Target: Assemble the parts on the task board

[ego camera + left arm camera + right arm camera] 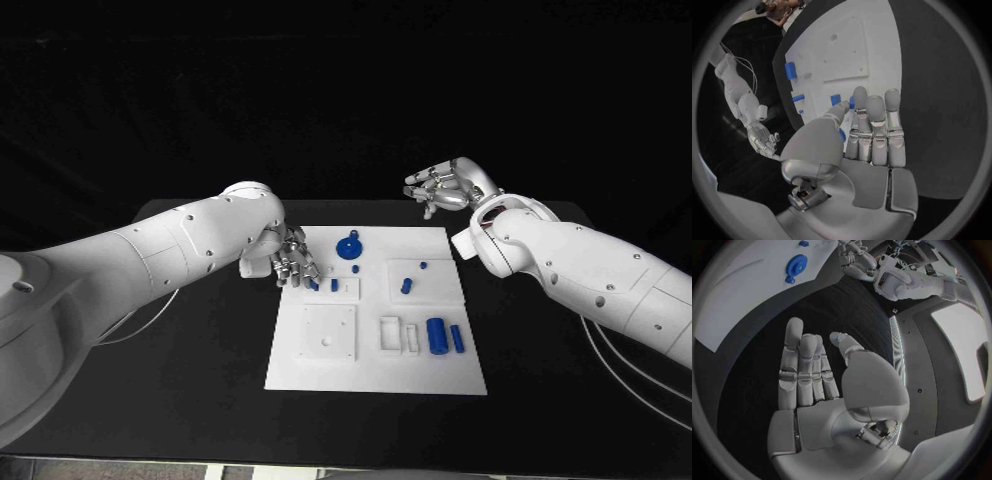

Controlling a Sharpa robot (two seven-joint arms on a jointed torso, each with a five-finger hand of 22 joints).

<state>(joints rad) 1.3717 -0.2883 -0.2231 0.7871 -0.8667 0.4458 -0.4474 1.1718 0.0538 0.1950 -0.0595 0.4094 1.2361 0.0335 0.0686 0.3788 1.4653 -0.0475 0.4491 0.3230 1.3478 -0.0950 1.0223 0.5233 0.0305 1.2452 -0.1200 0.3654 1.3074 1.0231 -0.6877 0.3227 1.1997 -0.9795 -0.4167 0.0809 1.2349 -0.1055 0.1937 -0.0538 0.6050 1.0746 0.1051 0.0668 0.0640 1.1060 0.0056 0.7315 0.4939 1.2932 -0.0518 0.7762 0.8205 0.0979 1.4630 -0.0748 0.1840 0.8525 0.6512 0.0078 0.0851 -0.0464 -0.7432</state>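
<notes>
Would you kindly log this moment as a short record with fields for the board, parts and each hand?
board: white plate mid-table
parts: blue disc near far edge; blue cylinder beside near right slots
left hand: over board's left edge, fingers by small blue pieces, grasp unclear
right hand: off board beyond far right corner, holding nothing

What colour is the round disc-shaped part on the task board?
Blue; the round part on the task board shows best in the right wrist view.
</notes>
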